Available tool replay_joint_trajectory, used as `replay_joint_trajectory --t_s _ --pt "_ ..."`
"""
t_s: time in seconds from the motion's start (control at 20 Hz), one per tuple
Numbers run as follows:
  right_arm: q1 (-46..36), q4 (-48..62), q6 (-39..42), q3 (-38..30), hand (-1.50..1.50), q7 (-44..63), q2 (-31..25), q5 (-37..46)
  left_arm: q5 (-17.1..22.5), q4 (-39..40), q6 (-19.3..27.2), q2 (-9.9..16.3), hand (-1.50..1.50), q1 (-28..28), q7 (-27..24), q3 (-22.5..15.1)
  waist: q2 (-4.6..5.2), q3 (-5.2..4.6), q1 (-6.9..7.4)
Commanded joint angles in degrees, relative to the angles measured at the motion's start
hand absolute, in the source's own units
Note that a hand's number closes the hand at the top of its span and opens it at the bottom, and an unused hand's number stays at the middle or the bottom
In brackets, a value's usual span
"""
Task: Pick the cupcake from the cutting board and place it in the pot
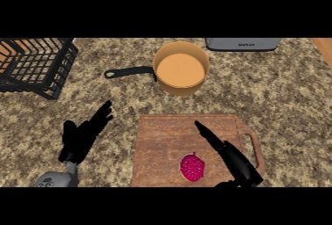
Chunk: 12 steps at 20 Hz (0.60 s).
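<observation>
Looking down, my right hand (230,154) stretches open-fingered over the cutting board (162,132) just beside the pink cupcake (192,167) lying there, my left hand (84,132) rests open on the counter, and the orange pot (181,67) beyond holds nothing.

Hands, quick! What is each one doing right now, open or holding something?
Left hand: open, fingers straight, holding nothing, over the counter.
Right hand: open, fingers straight, holding nothing, above the cutting board beside the cupcake.
</observation>
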Motion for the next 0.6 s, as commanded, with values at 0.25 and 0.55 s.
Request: replay_joint_trajectory --t_s 0.25,0.55 --pt "0.5 11.0 3.7 -2.0 -1.5 -7.3 4.1 -1.8 -2.1 2.7 -0.4 -1.5 0.0 -2.0 0.0 1.3 0.07 -0.07 -0.11" --pt "-0.1 17.1 0.3 2.5 1.5 -18.4 4.7 8.6 -1.1 -5.1 0.0 -2.5 0.0 0.3 5.1 0.7 0.02 -0.05 0.08"
